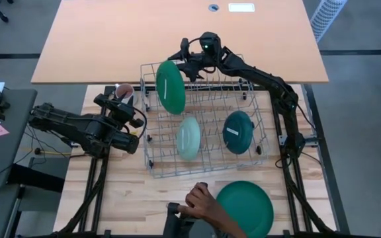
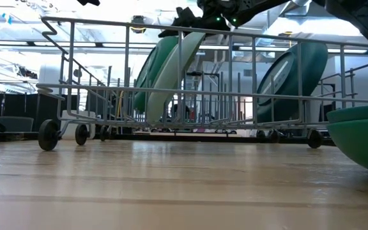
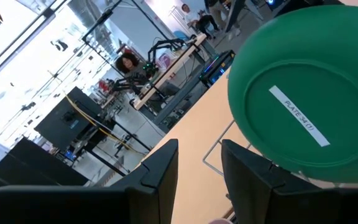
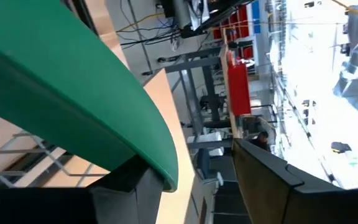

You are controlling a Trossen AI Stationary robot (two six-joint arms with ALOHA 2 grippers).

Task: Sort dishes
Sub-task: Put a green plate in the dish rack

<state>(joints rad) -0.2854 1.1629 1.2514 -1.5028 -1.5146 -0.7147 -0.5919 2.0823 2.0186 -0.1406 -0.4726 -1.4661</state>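
Right claw (image 1: 189,67) open astride racked dark green plate (image 1: 170,86), apparently released; left claw (image 1: 136,122) part-open, empty.

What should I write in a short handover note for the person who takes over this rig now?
Right gripper: open at the rim of the large green plate standing in the dish rack.
Left gripper: beside the rack's left side, holding nothing.
Done: the mint plate and teal plate also stand in the rack.
Left: another large green plate on the table's front edge, by a person's hand.
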